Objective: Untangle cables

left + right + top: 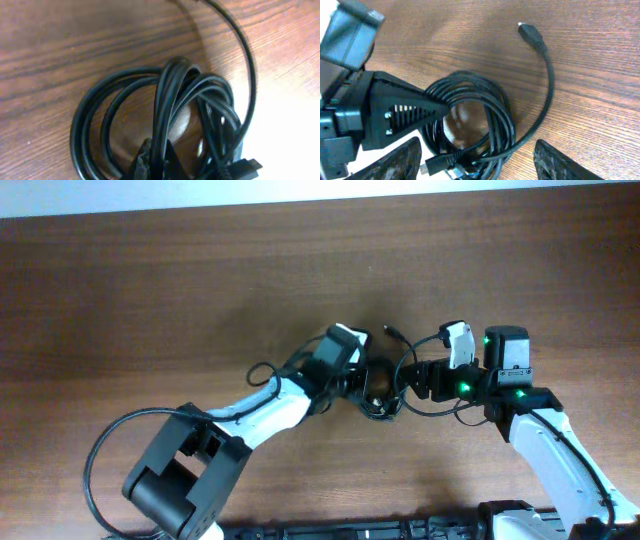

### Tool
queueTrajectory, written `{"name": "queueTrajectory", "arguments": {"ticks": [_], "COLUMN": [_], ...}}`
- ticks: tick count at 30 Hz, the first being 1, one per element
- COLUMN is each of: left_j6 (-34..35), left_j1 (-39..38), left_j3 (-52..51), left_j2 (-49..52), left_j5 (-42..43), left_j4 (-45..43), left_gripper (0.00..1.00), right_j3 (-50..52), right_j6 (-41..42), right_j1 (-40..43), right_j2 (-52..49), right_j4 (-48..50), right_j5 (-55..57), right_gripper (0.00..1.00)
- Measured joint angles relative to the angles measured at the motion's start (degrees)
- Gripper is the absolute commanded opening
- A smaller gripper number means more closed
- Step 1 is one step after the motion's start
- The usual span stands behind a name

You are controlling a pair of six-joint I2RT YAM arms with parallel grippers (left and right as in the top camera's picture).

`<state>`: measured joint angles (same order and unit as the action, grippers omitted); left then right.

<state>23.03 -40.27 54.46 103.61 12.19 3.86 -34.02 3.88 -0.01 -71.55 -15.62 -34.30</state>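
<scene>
Overhead, the table point(150, 280) carried both arms, which met near its middle. The left claw point(357, 380) was clamped on several strands of the cables point(380, 398), a black coil that lay on the table between the claws. The right claw point(412, 375) stood apart, a finger on either side of the coil. One plug point(530, 32) lay free nearby.

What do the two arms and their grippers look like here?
The left arm and right arm have white shells with black joints. Green lights glow by the right wrist. A black wire loops beside the left arm's base. The left gripper is a black wedge with small holes; the right gripper has dark, rough fingers.
</scene>
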Motion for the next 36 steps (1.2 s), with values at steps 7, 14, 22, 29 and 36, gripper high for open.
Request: {"name": "queueTrajectory", "arguments": {"ticks": [7,14,22,29,36], "left_j6": [-0.13,-0.13,-0.35,0.63,3.32], "left_j1": [5.22,6.56,6.62,7.39,12.79], "left_j3": [3.52,3.52,3.52,3.52,3.52], "left_j2": [-3.15,-3.26,-3.45,-4.94,-5.38], "left_j5": [19.89,25.86,15.37,21.03,23.45], "left_j4": [5.14,1.25,-1.14,-6.21,-5.68], "left_gripper": [0.00,0.00,0.00,0.00,0.00], "right_j3": [0.00,-0.33,-0.66,-0.66,-0.66], "right_j6": [-1.31,-1.25,-1.33,-3.93,-3.63], "right_j1": [0.00,0.00,0.00,-1.99,-6.10], "right_j2": [-0.02,-0.02,-0.04,-0.04,-0.04], "right_j4": [0.31,-6.91,-14.43,-14.34,-12.28], "right_j5": [0.04,0.42,-3.37,-4.87,0.55], "right_gripper": [0.43,0.56,0.61,0.58,0.04]}}
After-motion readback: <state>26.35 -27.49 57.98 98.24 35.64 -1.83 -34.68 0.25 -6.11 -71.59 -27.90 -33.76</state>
